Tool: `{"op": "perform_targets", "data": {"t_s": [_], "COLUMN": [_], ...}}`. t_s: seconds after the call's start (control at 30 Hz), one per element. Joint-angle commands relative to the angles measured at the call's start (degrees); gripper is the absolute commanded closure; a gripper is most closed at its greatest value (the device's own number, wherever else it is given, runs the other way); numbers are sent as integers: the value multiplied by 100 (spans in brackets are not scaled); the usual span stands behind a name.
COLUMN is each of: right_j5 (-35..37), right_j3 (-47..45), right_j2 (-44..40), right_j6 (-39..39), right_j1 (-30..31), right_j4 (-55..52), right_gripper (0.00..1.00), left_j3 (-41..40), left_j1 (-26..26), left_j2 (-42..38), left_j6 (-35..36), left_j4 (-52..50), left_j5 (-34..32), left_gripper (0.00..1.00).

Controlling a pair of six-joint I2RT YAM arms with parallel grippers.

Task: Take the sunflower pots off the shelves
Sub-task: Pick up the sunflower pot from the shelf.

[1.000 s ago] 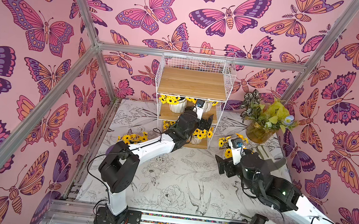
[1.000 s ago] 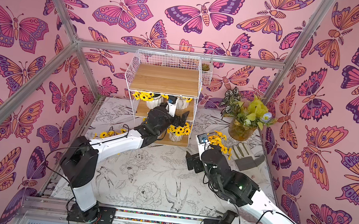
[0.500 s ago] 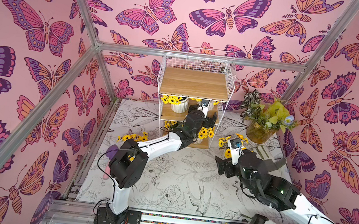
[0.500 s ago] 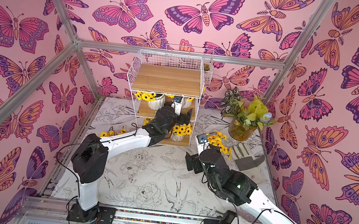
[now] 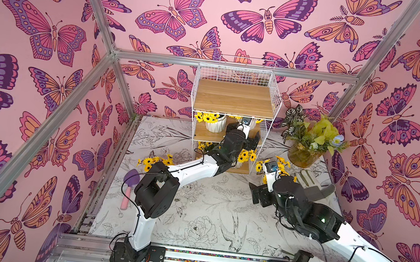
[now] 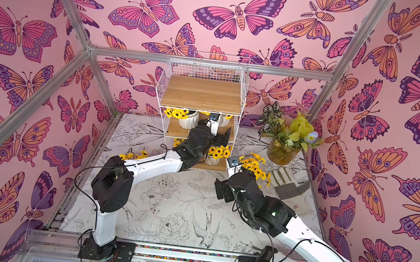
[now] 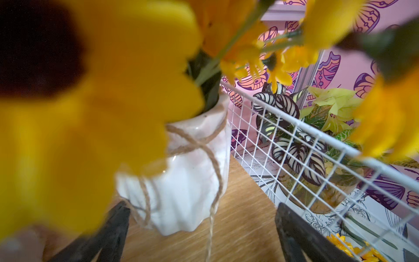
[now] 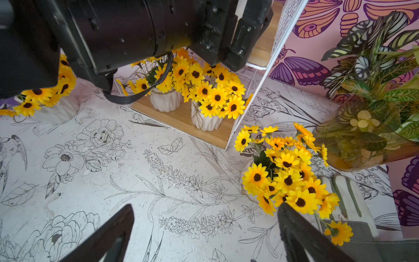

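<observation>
Wooden tiers of the shelves (image 5: 235, 99) show in both top views. The left arm (image 5: 193, 166) reaches into the middle tier, beside a pot (image 5: 215, 125).

Left wrist: the left gripper (image 7: 201, 215) is spread wide either side of a second pot (image 7: 186, 181), not gripping it, seemingly lined up to close.

Right wrist: the right gripper (image 8: 206, 211) hangs open over the table (image 8: 113, 181), clear of the shelves. Two pots (image 8: 204, 121) sit on the bottom tier.

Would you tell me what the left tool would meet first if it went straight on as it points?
Probably the white sunflower pot on the wooden shelf board, just ahead of the open left tool; depth is unclear.
</observation>
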Motion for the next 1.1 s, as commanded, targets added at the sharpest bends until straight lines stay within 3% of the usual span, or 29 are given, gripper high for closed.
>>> {"op": "perform_targets", "data": {"t_s": [0.0,0.2,0.6,1.07], "right_j5": [-83,-160,-224,-132], "right_j3": [12,-42,-15,-2], "right_j2": [31,70,193,85], "right_j6": [161,172,258,342], "right_j1": [-43,-52,-87,-110], "right_j4": [64,137,175,-19], "right_gripper": [1,1,1,1], "left_j3": [148,157,-257,536], "left_j1": [314,310,313,323], "left_j2": [491,536,695,1088], "left_j6": [-658,-1100,-864,-957], "left_j4": [265,-55,1468,986], "left_j5": [-422,-780,-910,-738], "left_gripper": [0,0,0,0]}}
